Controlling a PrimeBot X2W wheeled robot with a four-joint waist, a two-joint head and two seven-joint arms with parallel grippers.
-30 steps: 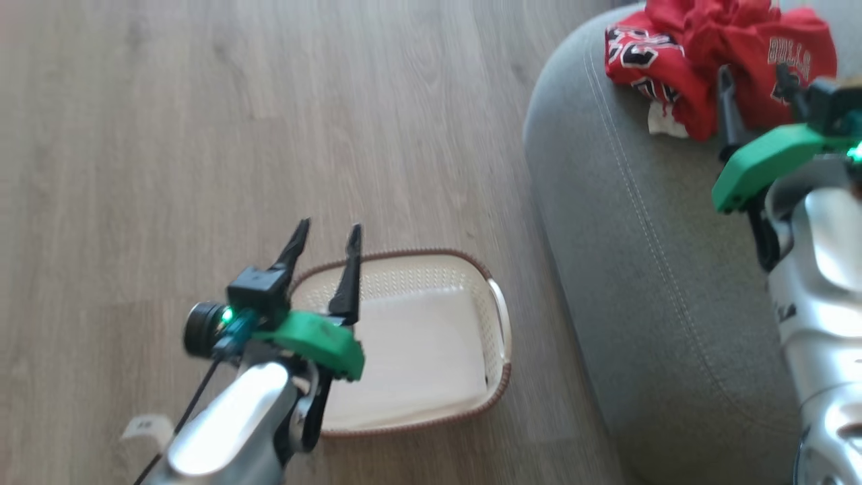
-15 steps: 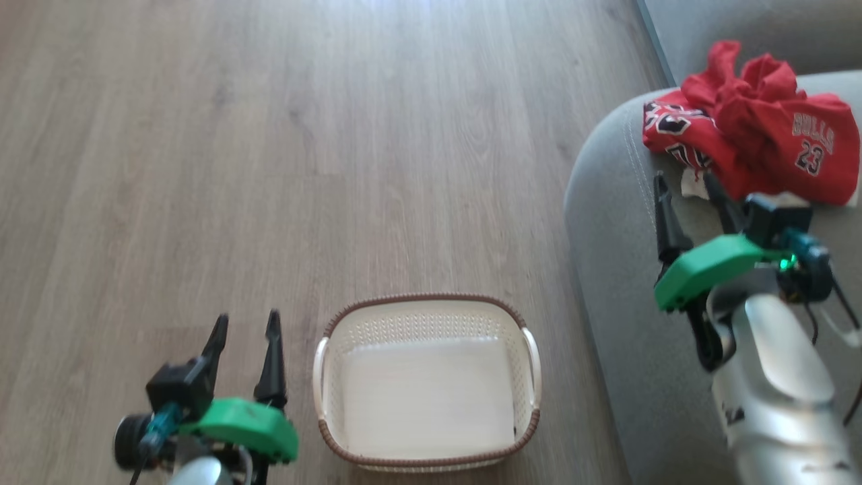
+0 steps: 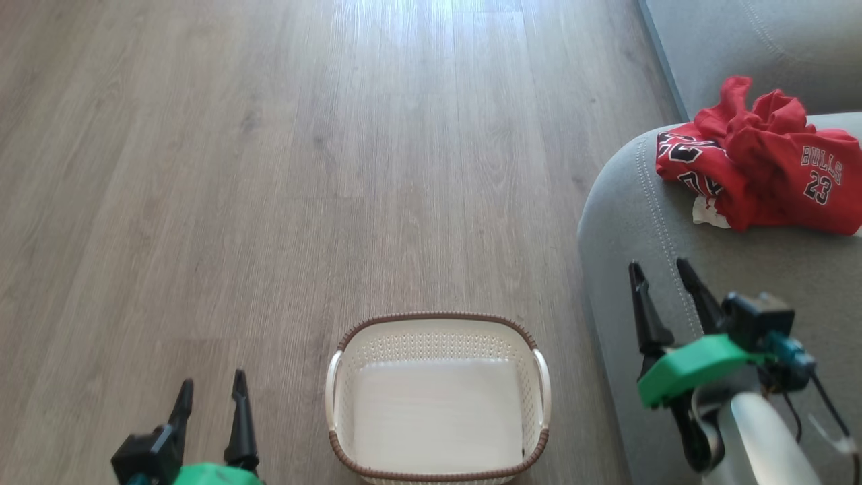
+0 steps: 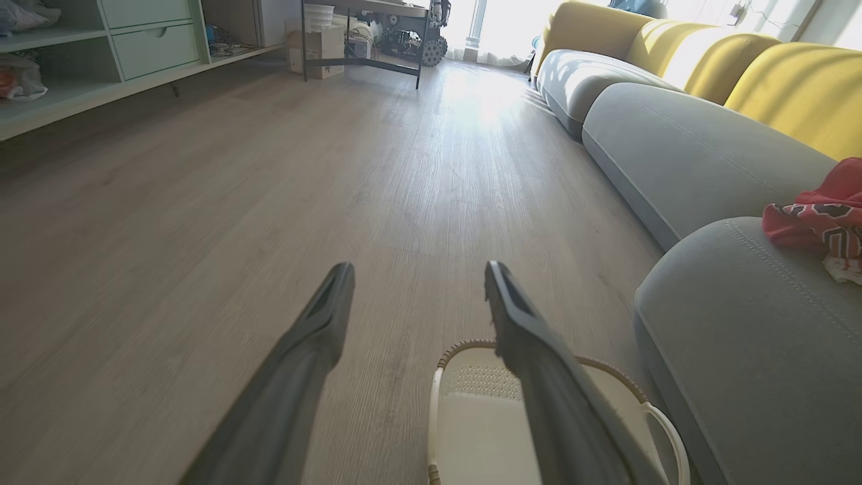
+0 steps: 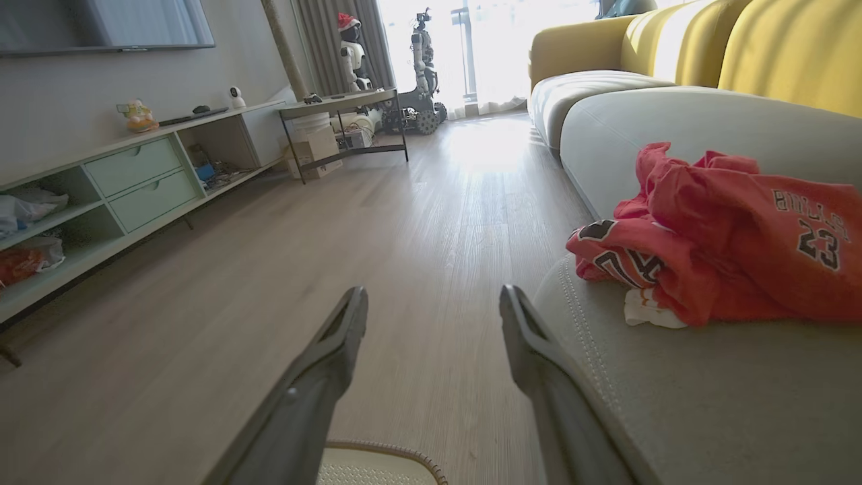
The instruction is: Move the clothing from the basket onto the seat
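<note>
On the grey double-stitched sofa (image 3: 673, 283), crumpled red clothing (image 3: 768, 178) is piled, white-trimmed, one piece lettered "BULLS 23". The white perforated basket (image 3: 438, 316), brown-rimmed, is set on the floor (image 3: 269, 168) alongside. The left gripper (image 3: 210, 380) and right gripper (image 3: 658, 264) are held spread, gripping nothing.

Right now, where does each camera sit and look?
Head view: up top, looking down at white basket, red Bulls jerseys on grey sofa; left tool and right tool show.
Left wrist view: low, facing along the wood floor; own fingers show.
Right wrist view: low, facing along the sofa edge; own fingers show.
All three share basket and jerseys.
</note>
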